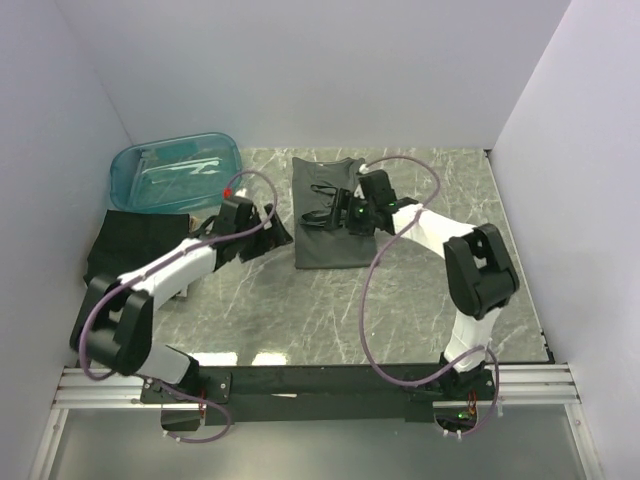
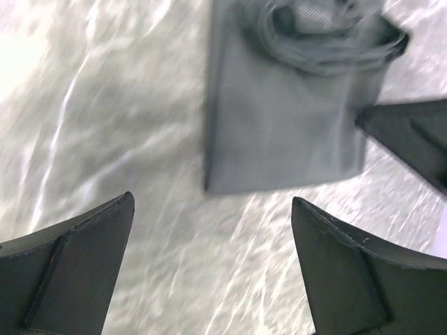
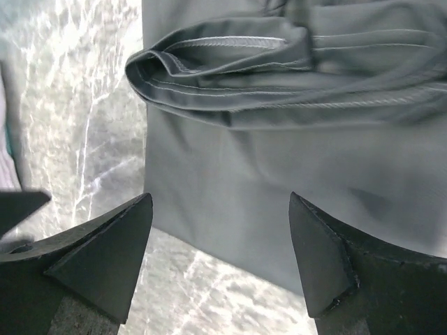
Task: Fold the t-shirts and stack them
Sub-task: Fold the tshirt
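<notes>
Table (image 1: 400, 300): grey-green marbled top, glossy, boxed in by plain white walls (image 1: 350, 70). Teal tub (image 1: 232, 145) in the back-left corner. Folded t-shirt (image 1: 325, 250) lies flat at table centre; second t-shirt (image 1: 125, 245) at the left edge. Left claw (image 2: 213, 202) spread wide, empty, beside the folded t-shirt. Right claw (image 3: 221, 199) spread wide, empty, over it.

Marble-patterned table top (image 1: 300, 310), grey-green with pale veins, enclosed on three sides by plain white panels: back wall (image 1: 320, 70), left wall (image 1: 45, 150) and right wall (image 1: 590, 180). An aluminium rail (image 1: 560, 385) runs along the near edge. Lighting is even; two bright reflections (image 1: 255, 357) lie on the glossy surface near that edge, and the wrist views show glare.
</notes>
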### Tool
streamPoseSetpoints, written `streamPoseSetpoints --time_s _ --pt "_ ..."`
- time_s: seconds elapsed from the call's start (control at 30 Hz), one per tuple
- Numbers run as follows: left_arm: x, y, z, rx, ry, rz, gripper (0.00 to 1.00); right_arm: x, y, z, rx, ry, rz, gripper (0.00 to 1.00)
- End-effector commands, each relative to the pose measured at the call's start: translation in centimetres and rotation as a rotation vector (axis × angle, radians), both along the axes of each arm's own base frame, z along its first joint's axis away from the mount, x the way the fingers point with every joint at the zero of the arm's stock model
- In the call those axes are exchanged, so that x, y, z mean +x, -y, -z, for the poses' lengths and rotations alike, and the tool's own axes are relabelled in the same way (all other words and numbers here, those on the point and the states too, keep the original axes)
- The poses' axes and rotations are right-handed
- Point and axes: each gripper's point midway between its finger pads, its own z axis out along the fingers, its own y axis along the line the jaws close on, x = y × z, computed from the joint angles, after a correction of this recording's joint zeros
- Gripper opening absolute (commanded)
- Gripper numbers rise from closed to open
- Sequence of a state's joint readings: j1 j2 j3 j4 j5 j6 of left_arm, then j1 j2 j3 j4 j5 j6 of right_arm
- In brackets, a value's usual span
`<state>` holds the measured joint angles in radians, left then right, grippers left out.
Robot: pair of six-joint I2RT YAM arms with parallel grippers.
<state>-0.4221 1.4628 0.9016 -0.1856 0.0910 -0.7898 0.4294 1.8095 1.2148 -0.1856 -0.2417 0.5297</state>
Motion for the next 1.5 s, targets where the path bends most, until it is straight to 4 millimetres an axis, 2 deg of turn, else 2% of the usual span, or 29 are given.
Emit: streamPoseSetpoints --time_s 0.0,0.03,0.07,0.1,0.2,0.23,0.27,0.4,0.43,0.47,0.5,0.57,0.6,0.63,0.67,0.7,0.73,0.77,0.8,0.83,0.87,0.9,0.93,0.97,1.03,1.07,1.13,1.3,1.47 --pt "-1.6 -1.1 -0.5 -0.019 0.02 -0.049 0.99 2.4 -2.1 -0.2 0.037 0.053 -0.029 0.85" --pt "-1.9 -1.3 -0.5 -0.018 0.022 -0.053 0.99 3.1 -2.4 -0.6 0.038 0.049 -0.023 0.85" --pt "-2.2 -1.7 -0.3 -0.012 0.017 -0.065 0.99 3.6 -2.4 0.9 0.022 0.016 -0.01 0.85" --pt "-2.6 -2.0 -0.3 -0.007 0.02 -0.072 0.99 4.2 -2.4 1.2 0.014 0.015 0.002 0.85" --pt "-2.9 -2.2 -0.6 -0.012 0.033 -0.068 0.99 6.5 -2.6 1.0 0.007 0.058 0.035 0.85" --pt "-2.9 -1.9 -0.8 -0.021 0.039 -0.06 1.0 8.0 -2.7 -0.4 0.01 0.099 0.055 0.85" --pt "-2.9 -1.8 -0.9 -0.026 0.043 -0.05 0.99 8.7 -2.7 0.2 -0.002 0.091 0.061 0.85" --pt "-2.8 -1.0 -0.9 -0.056 0.05 -0.018 0.99 12.2 -2.4 -0.9 -0.018 0.131 0.098 0.85" --pt "-2.8 -0.8 -0.8 -0.061 0.047 -0.009 0.99 13.4 -2.3 -2.1 -0.012 0.153 0.112 0.85" --pt "-2.8 -0.5 -0.8 -0.069 0.045 0.0 1.0 13.9 -2.1 -1.7 -0.018 0.146 0.118 0.85" --pt "-2.7 -0.4 -0.4 -0.067 0.034 0.006 0.99 14.7 -2.2 -3.0 -0.005 0.162 0.124 0.85" --pt "-2.4 -0.1 -0.5 -0.069 0.037 0.009 0.99 14.5 -1.7 -4.2 0.0 0.166 0.124 0.85" --pt "-2.4 0.0 -0.1 -0.065 0.029 0.01 0.99 14.3 -1.6 -5.1 0.0 0.185 0.124 0.85" --pt "-2.1 0.3 -0.3 -0.072 0.039 0.016 0.99 13.5 -1.1 -4.5 -0.013 0.181 0.129 0.85" --pt "-2.1 0.7 -0.4 -0.077 0.045 0.03 0.99 12.9 -0.4 -7.3 -0.006 0.232 0.142 0.85" --pt "-2.1 1.0 -0.1 -0.078 0.039 0.04 0.99 11.6 1.0 -5.8 -0.047 0.209 0.172 0.85" --pt "-2.1 1.4 0.1 -0.077 0.04 0.049 0.99 10.8 1.9 -8.8 -0.035 0.265 0.198 0.85" --pt "-2.0 2.1 -0.2 -0.079 0.05 0.062 0.99 9.9 2.7 -8.9 -0.043 0.262 0.222 0.86" --pt "-1.9 2.3 0.6 -0.068 0.033 0.064 0.99 8.9 3.5 -9.1 -0.05 0.265 0.241 0.86" --pt "-1.8 2.7 0.8 -0.068 0.031 0.073 0.99 6.8 5.0 -8.7 -0.07 0.257 0.27 0.86" --pt "-1.7 3.2 0.9 -0.068 0.031 0.081 0.99 5.8 5.9 -8.3 -0.073 0.243 0.295 0.86" --pt "-1.7 3.4 1.8 -0.061 0.01 0.086 0.99 4.7 6.5 -7.7 -0.078 0.228 0.303 0.86" --pt "-1.7 3.8 2.1 -0.064 0.003 0.098 0.98 2.6 7.6 -6.3 -0.097 0.193 0.313 0.86" --pt "-1.6 4.1 2.3 -0.067 -0.002 0.105 0.96 1.5 8.2 -5.5 -0.101 0.166 0.326 0.86" --pt "-1.6 4.7 3.6 -0.052 -0.032 0.124 0.83 -1.0 9.6 -3.5 -0.132 0.107 0.339 0.86" --pt "-1.5 4.9 3.4 -0.053 -0.026 0.128 0.83 -1.7 9.9 -2.9 -0.143 0.09 0.343 0.86" --pt "-1.5 5.2 4.4 -0.04 -0.047 0.144 0.7 -3.3 10.9 -1.7 -0.168 0.052 0.35 0.86" --pt "-1.3 5.9 5.5 -0.011 -0.089 0.153 0.45 -4.9 11.8 -0.5 -0.176 0.025 0.353 0.86" --pt "-1.7 5.7 6.8 0.018 -0.113 0.136 0.39 -5.8 12.1 0.5 -0.159 -0.003 0.353 0.85"
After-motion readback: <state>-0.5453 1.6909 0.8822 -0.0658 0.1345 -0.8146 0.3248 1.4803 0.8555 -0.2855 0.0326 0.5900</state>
